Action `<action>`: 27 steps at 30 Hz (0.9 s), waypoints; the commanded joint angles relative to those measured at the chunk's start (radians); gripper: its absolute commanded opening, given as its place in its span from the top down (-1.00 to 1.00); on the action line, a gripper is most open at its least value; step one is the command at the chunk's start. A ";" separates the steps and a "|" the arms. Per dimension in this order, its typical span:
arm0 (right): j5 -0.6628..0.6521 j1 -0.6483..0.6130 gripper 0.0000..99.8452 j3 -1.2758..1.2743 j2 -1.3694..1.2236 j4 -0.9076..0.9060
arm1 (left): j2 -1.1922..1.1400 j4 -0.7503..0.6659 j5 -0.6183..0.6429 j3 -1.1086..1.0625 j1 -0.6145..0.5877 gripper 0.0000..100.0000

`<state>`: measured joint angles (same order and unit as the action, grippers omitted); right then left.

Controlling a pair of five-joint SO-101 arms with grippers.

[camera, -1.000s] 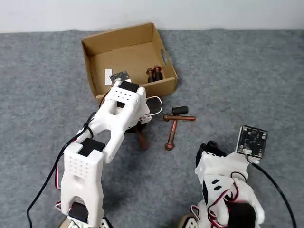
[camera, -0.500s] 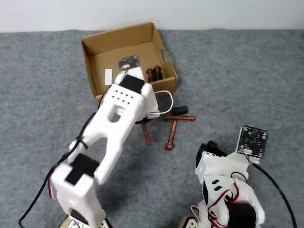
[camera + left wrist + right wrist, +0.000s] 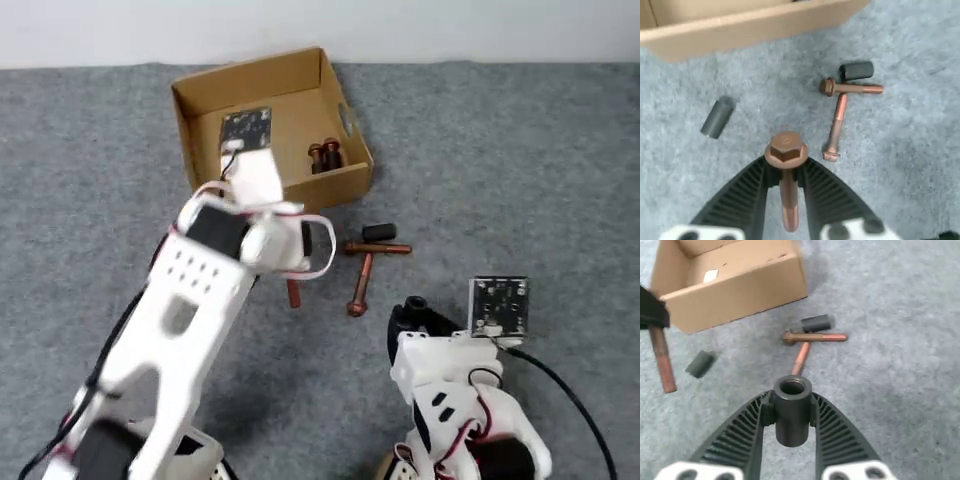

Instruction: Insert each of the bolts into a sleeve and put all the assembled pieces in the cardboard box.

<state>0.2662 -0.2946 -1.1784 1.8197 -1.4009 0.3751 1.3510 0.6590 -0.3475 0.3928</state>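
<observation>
Left claw [image 3: 786,164]: I grip a copper bolt [image 3: 786,150] below its head.
Right claw [image 3: 791,401]: I grip a black sleeve [image 3: 791,421].
Cardboard box [image 3: 262,76]: holds two assembled pieces [image 3: 323,155].

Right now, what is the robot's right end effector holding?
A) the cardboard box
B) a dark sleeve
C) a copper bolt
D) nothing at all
B: in the right wrist view, the right end effector is closed around a dark sleeve with its open hole facing the camera. The copper bolt is in the left end effector instead.
</observation>
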 commanded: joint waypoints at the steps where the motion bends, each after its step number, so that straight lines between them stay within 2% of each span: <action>1: -0.008 -0.042 0.98 0.008 -0.005 0.028 | 0.252 -0.167 -0.052 -0.194 0.000 0.99; 5: -0.008 -0.124 0.98 0.008 -0.005 0.050 | 0.470 -0.330 -0.089 -0.410 -0.005 0.99; 9: -0.011 -0.211 0.98 -0.014 -0.005 0.059 | 0.635 -0.417 -0.098 -0.529 -0.003 0.99; 13: -0.060 -0.269 0.98 -0.026 -0.005 0.071 | 0.763 -0.477 -0.094 -0.555 0.002 0.99; 20: -0.064 -0.363 0.98 -0.028 -0.005 0.073 | 0.905 -0.585 -0.092 -0.562 0.005 0.99; 27: -0.066 -0.423 0.98 -0.029 -0.008 0.085 | 0.954 -0.612 -0.092 -0.579 0.169 0.99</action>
<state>0.2125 -0.6935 -1.2137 1.8167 -1.3426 1.3096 0.7756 0.5731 -0.9198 0.4971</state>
